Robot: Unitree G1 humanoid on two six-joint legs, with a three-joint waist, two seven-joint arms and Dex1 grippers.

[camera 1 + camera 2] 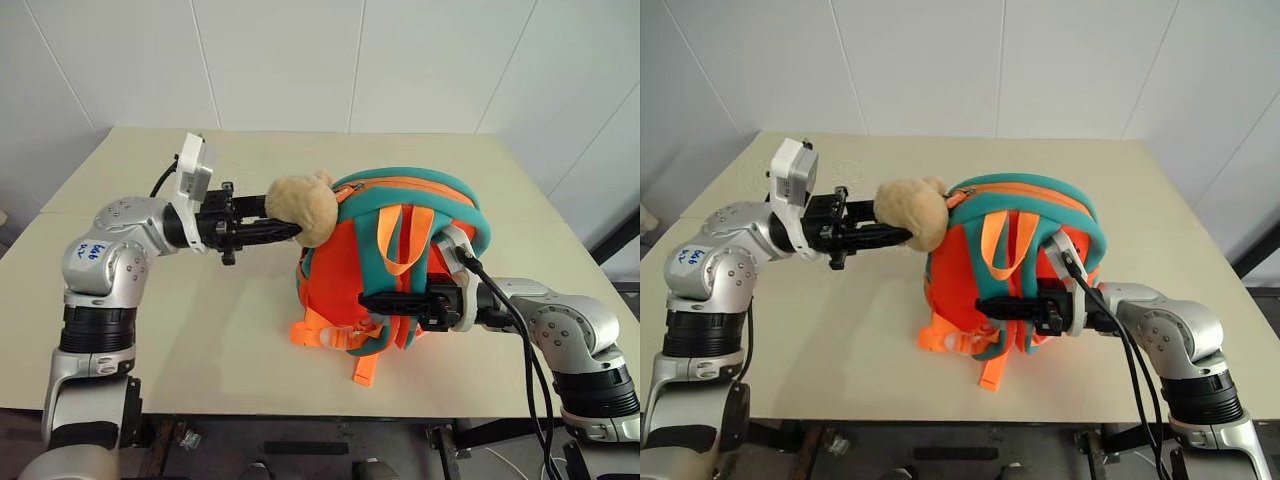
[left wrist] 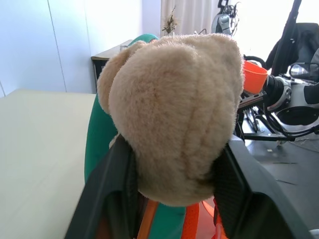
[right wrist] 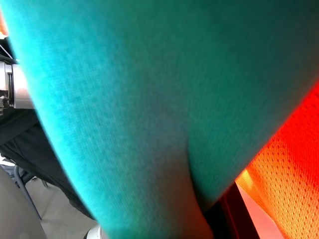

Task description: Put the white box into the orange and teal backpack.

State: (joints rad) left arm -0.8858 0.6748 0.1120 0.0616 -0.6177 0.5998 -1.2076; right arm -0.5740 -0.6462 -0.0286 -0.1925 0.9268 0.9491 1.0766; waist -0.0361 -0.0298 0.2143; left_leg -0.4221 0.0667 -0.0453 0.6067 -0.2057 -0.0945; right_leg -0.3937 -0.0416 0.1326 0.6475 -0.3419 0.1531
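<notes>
The orange and teal backpack [image 1: 335,275] stands on the beige table [image 1: 200,330] with its straps facing me. A tan plush bear [image 1: 303,207] hangs at its upper left. My left gripper [image 1: 288,230] reaches in from the left and is shut on the bear; in the left wrist view a black finger [image 2: 107,199] presses each side of the bear [image 2: 174,109]. My right gripper [image 1: 370,300] comes in from the right, low on the pack, shut on a teal strap [image 3: 149,99]. The white box is out of view.
The table's front edge [image 1: 300,412] runs just below the backpack, with open tabletop to its left and behind it. White walls stand behind the table. A black cable [image 1: 520,330] runs along my right arm.
</notes>
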